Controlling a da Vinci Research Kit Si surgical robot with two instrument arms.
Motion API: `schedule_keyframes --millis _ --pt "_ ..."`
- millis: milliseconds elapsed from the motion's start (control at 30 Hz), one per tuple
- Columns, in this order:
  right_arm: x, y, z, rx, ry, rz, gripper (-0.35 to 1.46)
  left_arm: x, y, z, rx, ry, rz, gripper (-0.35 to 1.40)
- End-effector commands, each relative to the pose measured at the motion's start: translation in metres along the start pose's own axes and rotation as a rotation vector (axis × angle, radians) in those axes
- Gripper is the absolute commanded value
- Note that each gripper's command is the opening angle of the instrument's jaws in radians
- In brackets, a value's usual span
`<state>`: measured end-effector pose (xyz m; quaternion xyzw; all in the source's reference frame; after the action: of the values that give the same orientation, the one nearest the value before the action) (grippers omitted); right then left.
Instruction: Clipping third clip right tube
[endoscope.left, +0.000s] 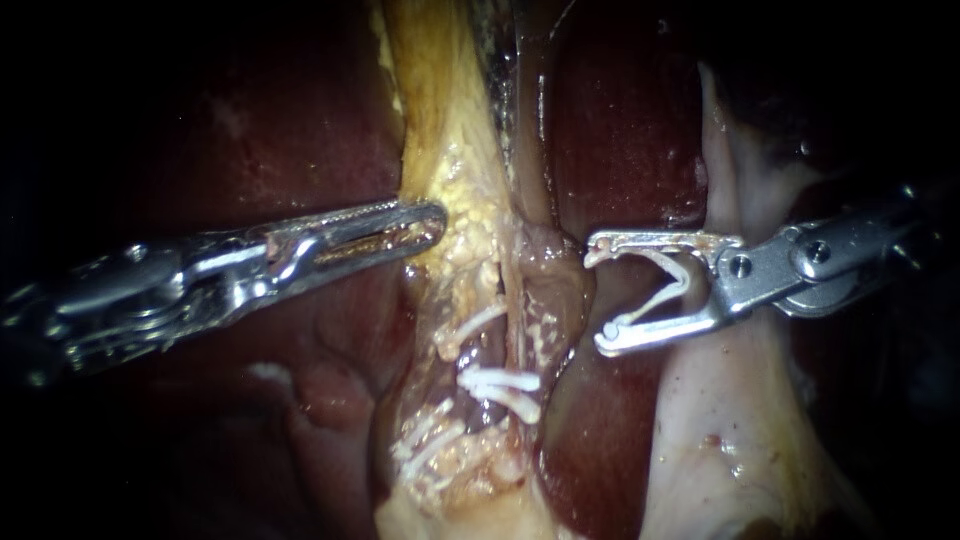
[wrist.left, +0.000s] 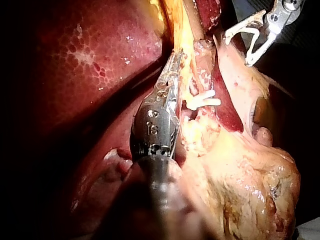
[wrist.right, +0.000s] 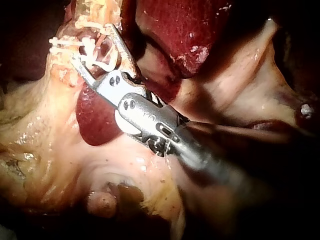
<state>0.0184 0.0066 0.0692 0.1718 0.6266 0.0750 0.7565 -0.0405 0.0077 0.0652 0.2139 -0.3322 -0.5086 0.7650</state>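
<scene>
My right instrument (endoscope.left: 598, 296) comes in from the right with its jaws wide apart, holding an open white clip (endoscope.left: 668, 285) between them. The clip's mouth faces the brownish right tube (endoscope.left: 548, 285), its tips just beside the tube and not around it. Lower on the tubes sit two white clips (endoscope.left: 500, 388) close together, another clip (endoscope.left: 470, 325) to their left and more at the bottom (endoscope.left: 425, 445). My left instrument (endoscope.left: 432, 222) reaches in from the left, jaws together on the edge of the yellow fatty tissue (endoscope.left: 455, 190). The left wrist view shows the loaded clip (wrist.left: 254, 37) beyond the tissue.
Dark red liver (endoscope.left: 250, 130) lies on both sides of the tubes. A pale sheet of tissue (endoscope.left: 720, 400) runs under my right instrument's shaft. In the right wrist view, my right instrument (wrist.right: 95, 45) sits close to the placed clips (wrist.right: 65, 45), above yellow fat (wrist.right: 40, 130).
</scene>
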Motion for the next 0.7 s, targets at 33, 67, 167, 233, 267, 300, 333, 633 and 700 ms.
schedule_keyframes --millis 33,67,167,233,267,300,333,633,700 --pt "-0.0004 -0.0001 0.0004 0.003 -0.001 0.029 0.6 -0.0002 0.0 -0.0004 0.002 0.001 0.0 -0.35" --pt "-0.0008 -0.0002 0.0007 0.004 0.0 0.062 0.6 -0.0004 0.0001 -0.0009 0.005 0.004 -0.001 -0.35" --pt "-0.0029 -0.0004 0.0022 0.008 0.001 0.174 0.6 -0.0014 0.0004 -0.0029 0.003 0.009 -0.003 -0.35" --pt "-0.0044 -0.0004 0.0033 0.01 0.001 0.231 0.6 -0.0021 0.0006 -0.0044 -0.003 -0.007 -0.007 -0.35" --pt "-0.0054 -0.0004 0.004 0.009 0.001 0.261 0.6 -0.0024 0.0008 -0.0054 -0.003 -0.015 -0.009 -0.35" --pt "-0.0062 -0.0003 0.0046 0.012 0.001 0.281 0.6 -0.0027 0.0009 -0.0061 -0.005 -0.021 -0.011 -0.35" --pt "-0.0072 -0.0001 0.0054 0.009 0.003 0.312 0.6 -0.003 0.0011 -0.0071 -0.009 -0.031 -0.014 -0.35" --pt "-0.011 0.0011 0.0101 0.027 -0.01 0.425 0.6 -0.0039 0.0007 -0.0107 -0.009 -0.061 -0.026 -0.35" --pt "-0.0108 0.0013 0.0112 0.035 -0.003 0.436 0.6 -0.0038 0.0005 -0.0108 -0.01 -0.061 -0.027 -0.35"
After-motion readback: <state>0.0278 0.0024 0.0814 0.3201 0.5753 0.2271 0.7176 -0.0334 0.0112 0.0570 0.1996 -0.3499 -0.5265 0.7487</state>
